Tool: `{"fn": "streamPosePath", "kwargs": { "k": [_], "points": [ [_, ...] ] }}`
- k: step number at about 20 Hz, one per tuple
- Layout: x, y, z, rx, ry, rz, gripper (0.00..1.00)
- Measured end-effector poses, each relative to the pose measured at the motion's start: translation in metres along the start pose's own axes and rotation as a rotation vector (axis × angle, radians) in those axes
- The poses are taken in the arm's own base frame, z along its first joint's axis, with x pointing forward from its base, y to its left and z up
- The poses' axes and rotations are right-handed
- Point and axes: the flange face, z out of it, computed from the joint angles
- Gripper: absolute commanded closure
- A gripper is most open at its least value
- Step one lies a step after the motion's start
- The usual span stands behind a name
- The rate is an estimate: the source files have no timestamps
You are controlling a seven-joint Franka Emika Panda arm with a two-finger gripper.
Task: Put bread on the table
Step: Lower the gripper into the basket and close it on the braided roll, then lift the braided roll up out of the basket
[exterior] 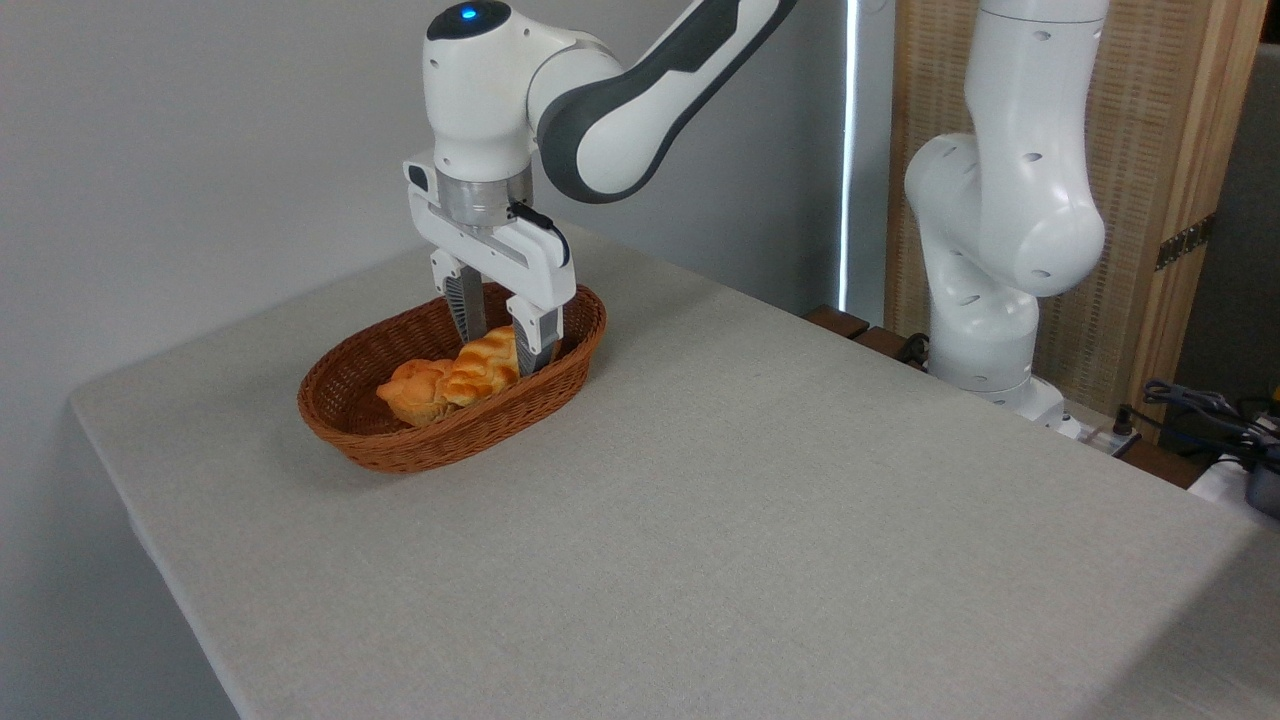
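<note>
A golden-orange braided bread [478, 374] lies tilted in a brown wicker basket [420, 455] at the table's [760, 520] back left. Its left end rests against a small round bun [412, 391]. My gripper [503, 352] reaches straight down into the basket. Its two fingers straddle the bread's upper right end, one finger [468, 310] behind it and the other [533, 345] in front. The fingers stand open, and I cannot tell whether the pads touch the loaf. The right tip of the bread is hidden behind the front finger.
The robot's white base column [1000, 250] stands beyond the table's right back edge, with cables [1200, 405] beside it. A grey wall runs behind the basket. Bare tabletop stretches in front of and to the right of the basket.
</note>
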Motion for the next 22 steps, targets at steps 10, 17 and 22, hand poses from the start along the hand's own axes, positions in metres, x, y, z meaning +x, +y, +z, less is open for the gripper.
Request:
{"fn": "streamPosePath", "kwargs": {
  "k": [10, 17, 22],
  "points": [
    [0.0, 0.0, 0.0, 0.001, -0.001, 0.007, 0.42],
    [-0.001, 0.0, -0.007, -0.005, -0.037, 0.055, 0.42],
    [0.004, -0.001, -0.026, -0.001, -0.068, 0.081, 0.45]
  ]
}}
